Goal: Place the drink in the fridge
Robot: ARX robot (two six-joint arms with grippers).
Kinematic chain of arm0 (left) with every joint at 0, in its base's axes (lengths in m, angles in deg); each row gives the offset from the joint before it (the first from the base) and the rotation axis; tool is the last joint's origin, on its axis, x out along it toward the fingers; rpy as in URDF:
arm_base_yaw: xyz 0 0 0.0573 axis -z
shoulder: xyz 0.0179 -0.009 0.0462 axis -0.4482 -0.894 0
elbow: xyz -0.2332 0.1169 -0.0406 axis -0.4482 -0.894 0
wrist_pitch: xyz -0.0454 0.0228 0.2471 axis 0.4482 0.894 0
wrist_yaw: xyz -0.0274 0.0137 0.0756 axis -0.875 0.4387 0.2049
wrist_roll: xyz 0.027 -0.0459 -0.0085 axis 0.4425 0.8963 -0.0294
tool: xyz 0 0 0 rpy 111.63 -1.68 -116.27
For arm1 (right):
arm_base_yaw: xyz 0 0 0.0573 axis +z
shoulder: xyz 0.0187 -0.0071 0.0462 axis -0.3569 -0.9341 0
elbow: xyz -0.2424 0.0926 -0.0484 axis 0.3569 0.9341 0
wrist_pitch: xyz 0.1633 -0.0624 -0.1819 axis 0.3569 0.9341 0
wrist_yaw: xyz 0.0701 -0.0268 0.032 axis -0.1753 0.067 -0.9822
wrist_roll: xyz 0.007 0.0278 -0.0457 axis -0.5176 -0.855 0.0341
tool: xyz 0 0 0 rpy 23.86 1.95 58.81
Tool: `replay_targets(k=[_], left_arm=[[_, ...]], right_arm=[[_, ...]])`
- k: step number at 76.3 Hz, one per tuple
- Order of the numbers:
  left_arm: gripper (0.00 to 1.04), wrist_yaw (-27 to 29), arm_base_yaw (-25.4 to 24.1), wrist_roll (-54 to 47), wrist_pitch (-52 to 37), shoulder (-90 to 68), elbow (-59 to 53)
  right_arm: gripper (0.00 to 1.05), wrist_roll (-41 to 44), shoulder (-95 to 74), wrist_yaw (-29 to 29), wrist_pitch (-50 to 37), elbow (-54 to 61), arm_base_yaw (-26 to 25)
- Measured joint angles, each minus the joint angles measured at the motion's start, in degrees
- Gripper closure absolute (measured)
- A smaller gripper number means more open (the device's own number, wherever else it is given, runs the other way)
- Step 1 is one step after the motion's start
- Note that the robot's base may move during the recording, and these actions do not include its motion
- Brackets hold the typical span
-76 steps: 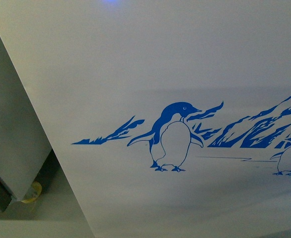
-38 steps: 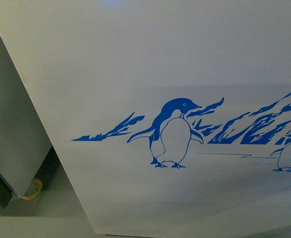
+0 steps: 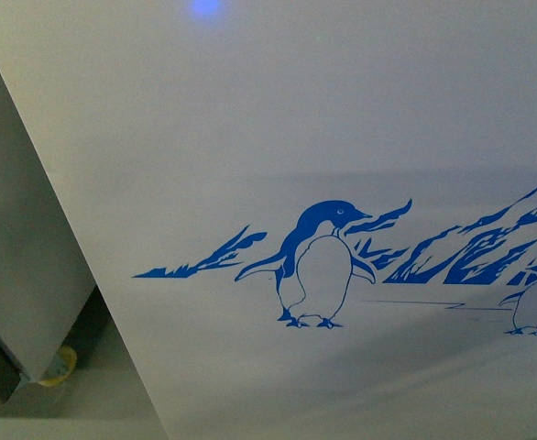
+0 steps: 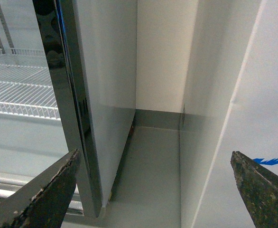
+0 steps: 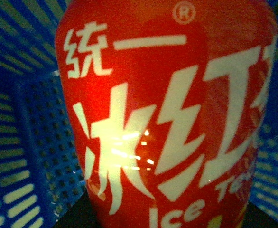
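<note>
The fridge (image 3: 342,137) fills the front view as a white wall with a blue penguin (image 3: 319,266) and mountains. Neither arm shows there. In the left wrist view my left gripper (image 4: 154,156) is open and empty. Its dark fingers (image 4: 49,194) straddle the floor gap beside the fridge's white side (image 4: 262,109). In the right wrist view the drink (image 5: 167,118) fills the frame, with a red label and white lettering reading "Ice". My right gripper is shut on it, and its fingertips show at the bottom edge; the cap is out of view.
A tall grey upright cabinet (image 4: 106,71) with white wire shelves (image 4: 20,90) stands left of the gap, also at the front view's left edge (image 3: 21,229). A blue perforated basket (image 5: 30,118) lies behind the drink.
The penguin picture sits slightly lower in the front view than half a second ago. A blue light spot shows at the top again.
</note>
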Motion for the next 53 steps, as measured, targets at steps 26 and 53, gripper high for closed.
replay_targets(k=[26,53], left_arm=[[0.08,0.00,0.00,0.02,0.00,0.00,0.00],[0.08,0.02,0.00,0.02,0.00,0.00,0.00]], right_arm=[[0.68,-0.81,46.66,-19.08,11.34,22.60,-2.51],[0.68,-8.90,89.57,-28.89,28.92,24.37,1.44]])
